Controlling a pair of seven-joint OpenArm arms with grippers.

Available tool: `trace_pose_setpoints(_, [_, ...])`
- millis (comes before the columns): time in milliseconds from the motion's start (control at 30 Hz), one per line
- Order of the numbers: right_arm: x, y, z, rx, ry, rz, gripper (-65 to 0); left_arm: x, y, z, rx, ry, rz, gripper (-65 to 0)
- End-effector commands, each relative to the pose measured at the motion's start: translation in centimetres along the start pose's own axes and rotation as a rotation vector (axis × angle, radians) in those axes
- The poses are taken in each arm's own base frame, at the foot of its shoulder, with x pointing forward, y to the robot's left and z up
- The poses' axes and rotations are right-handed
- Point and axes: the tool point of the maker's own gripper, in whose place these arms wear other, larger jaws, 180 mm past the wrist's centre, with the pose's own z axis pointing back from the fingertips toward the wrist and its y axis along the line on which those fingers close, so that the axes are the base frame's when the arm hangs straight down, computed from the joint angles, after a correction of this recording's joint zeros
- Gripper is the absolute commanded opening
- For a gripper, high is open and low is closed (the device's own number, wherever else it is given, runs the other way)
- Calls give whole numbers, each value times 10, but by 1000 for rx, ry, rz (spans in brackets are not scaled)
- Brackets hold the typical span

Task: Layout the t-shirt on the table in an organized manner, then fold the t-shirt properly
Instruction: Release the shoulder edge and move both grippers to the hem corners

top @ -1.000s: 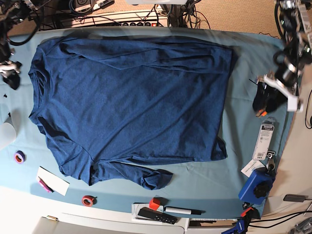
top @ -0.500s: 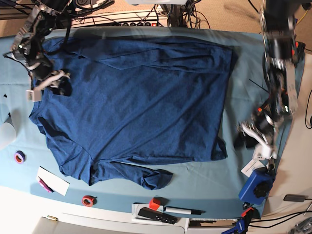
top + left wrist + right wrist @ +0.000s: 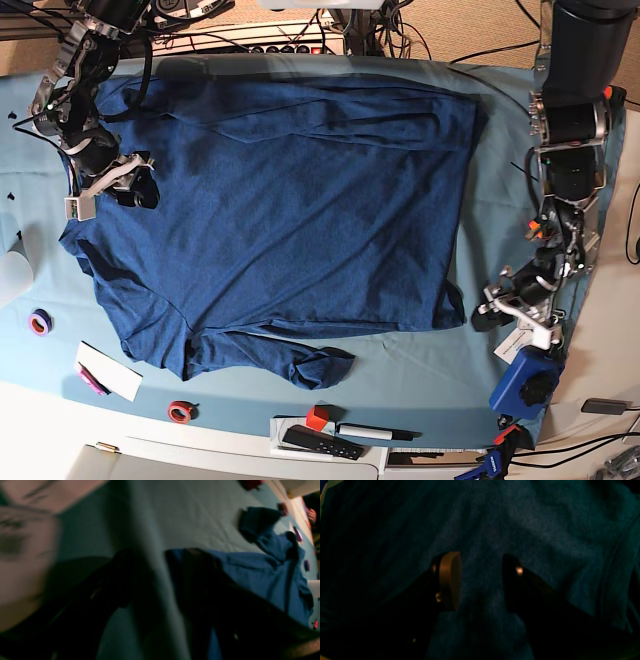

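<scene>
The t-shirt lies mostly flat on the table, unfolded; my right gripper at nine o'clock and left gripper at four o'clock gape, grasping nothing.

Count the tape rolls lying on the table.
2: a purple tape roll near the table's left edge, and a red tape roll near the front edge below the t-shirt. Others may be hidden.
</scene>
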Motion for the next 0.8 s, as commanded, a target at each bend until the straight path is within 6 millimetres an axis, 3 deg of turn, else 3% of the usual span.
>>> trace_pose_setpoints(0, [19, 0, 4, 7, -56, 25, -382, 14, -12, -3, -30, -26, -4, -346])
trace_pose_setpoints(267, [19, 0, 4, 7, -55, 26, -382, 12, -24, -10, -53, -27, 0, -346])
trace_pose_setpoints(600, [19, 0, 4, 7, -57, 26, -382, 2, -4, -10, 59, 35, -67, -367])
trace_pose_setpoints(767, [19, 0, 4, 7, -59, 25, -382, 1, -6, -13, 75, 59, -109, -367])
